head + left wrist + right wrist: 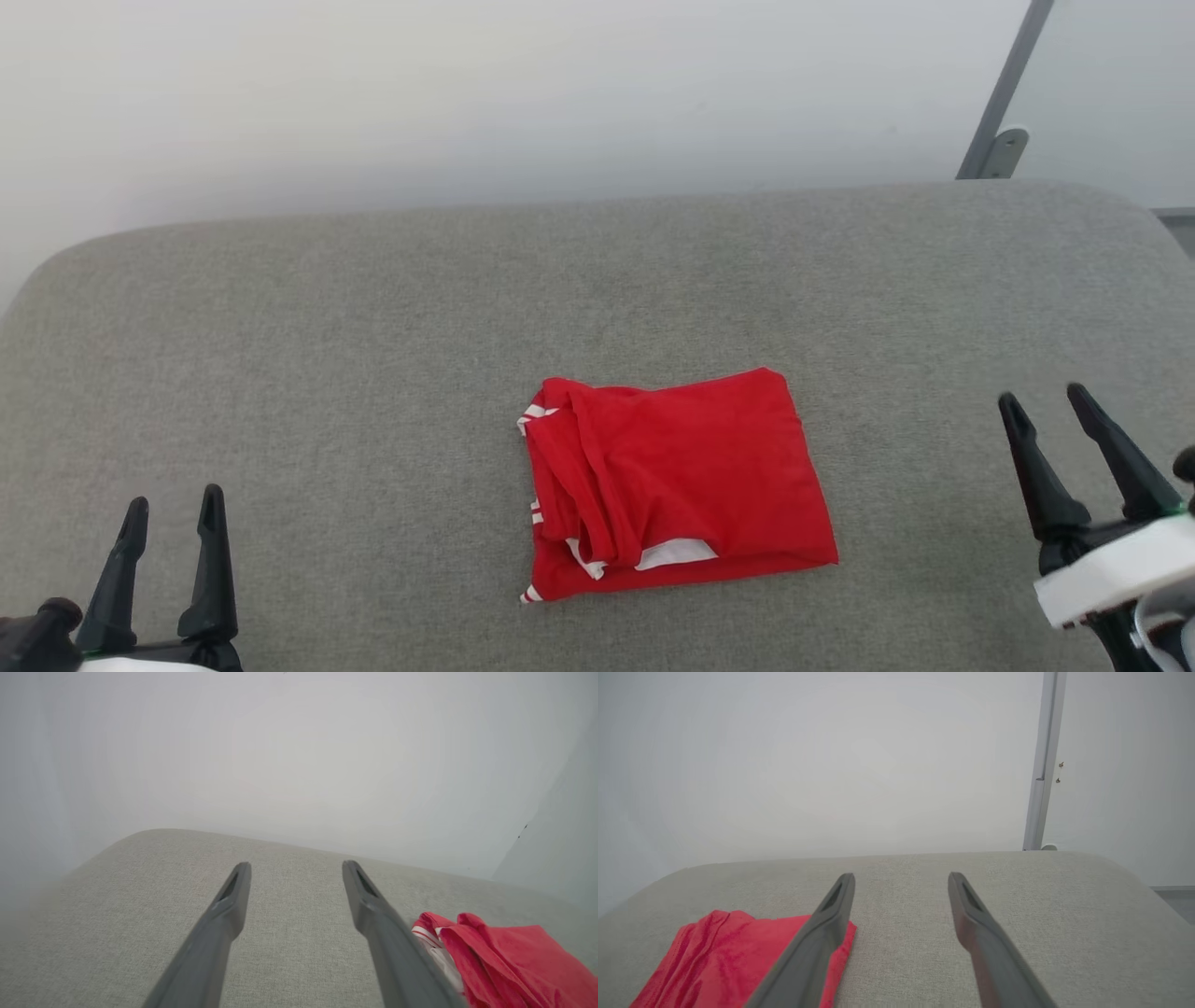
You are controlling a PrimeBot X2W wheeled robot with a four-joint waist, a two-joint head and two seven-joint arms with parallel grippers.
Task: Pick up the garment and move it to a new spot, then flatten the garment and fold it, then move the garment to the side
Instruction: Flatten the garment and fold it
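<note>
The garment [677,485] is a bright red top with white cuffs, lying folded into a compact rectangle on the grey cushioned surface [373,373], near its front middle. Its striped trim shows along the left edge. My left gripper [173,504] stands open at the lower left, well clear of the cloth. My right gripper [1044,401] stands open at the lower right, also apart from it. In the left wrist view the garment [509,961] lies to the right of my open gripper [295,868]. In the right wrist view the garment [724,956] lies left of my open gripper [900,879].
The grey cushion's rounded far edge meets a pale wall [467,93]. A grey metal post [1004,93] with a foot bracket rises behind the cushion's far right corner, also visible as the post [1043,765] in the right wrist view.
</note>
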